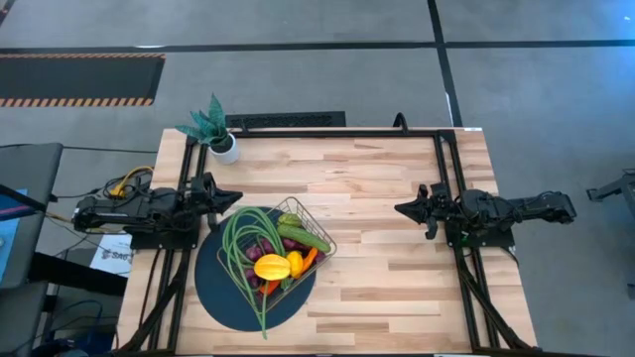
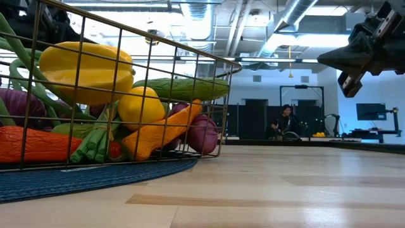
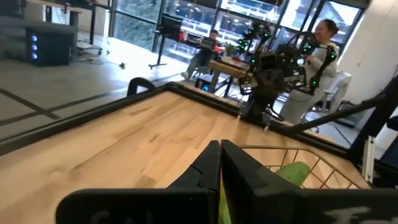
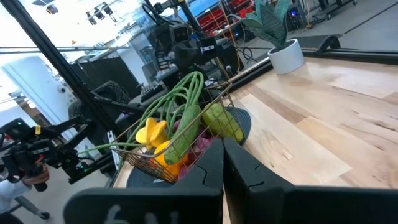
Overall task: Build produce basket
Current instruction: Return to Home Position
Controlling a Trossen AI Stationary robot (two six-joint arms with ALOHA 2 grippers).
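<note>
The wire basket is sitting turned cornerwise near the worktop's left edge, holding the produce. Long beans are spilling over its rim, and a yellow fruit is lying beside a cucumber.

Left claw, right claw: both closed.

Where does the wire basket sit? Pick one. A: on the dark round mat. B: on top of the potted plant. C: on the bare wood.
A: the basket rests on the dark round mat, whose edge shows around and beneath it.
</note>
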